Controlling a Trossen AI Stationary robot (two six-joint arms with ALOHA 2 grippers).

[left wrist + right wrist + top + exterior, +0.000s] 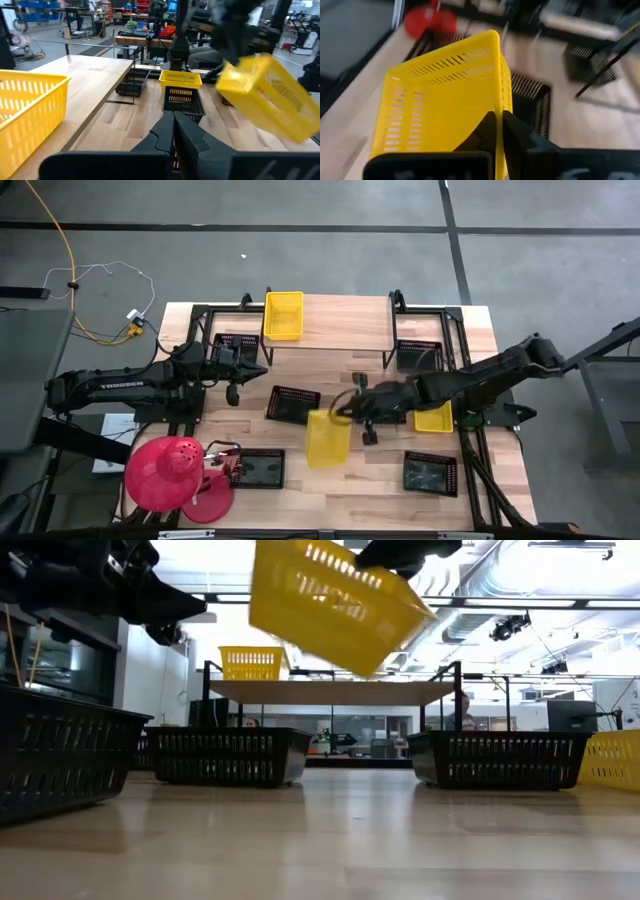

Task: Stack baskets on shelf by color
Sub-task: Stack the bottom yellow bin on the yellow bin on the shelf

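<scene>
1. Left gripper (pixel 233 393), left-centre of the high view: fingers together, holding nothing, waiting above the wooden desk (pixel 340 485) just in front of a black perforated plastic basket (pixel 236 348).
2. Light wood shelf on thin black legs (pixel 340 325), upper centre: one bright yellow perforated plastic basket (pixel 283 315) sits at its left end.
3. Right gripper (pixel 345 410), centre: fingers clamped on the rim of a second yellow basket (pixel 328 438), which hangs tilted, clear of the desk.
4. Risk: the grip is on one thin edge only. Judged likely to swing or slip in transit; a tilted arrival could catch the shelved basket's rim rather than nest.
5. In the way: a black basket (pixel 294 404) lies just beside the carried one; the shelf's front edge must be cleared.
6. Elsewhere: a third yellow basket (pixel 434 418) right of centre, more black ones nearby, red dome-shaped object (pixel 165 472) lower left.
</scene>
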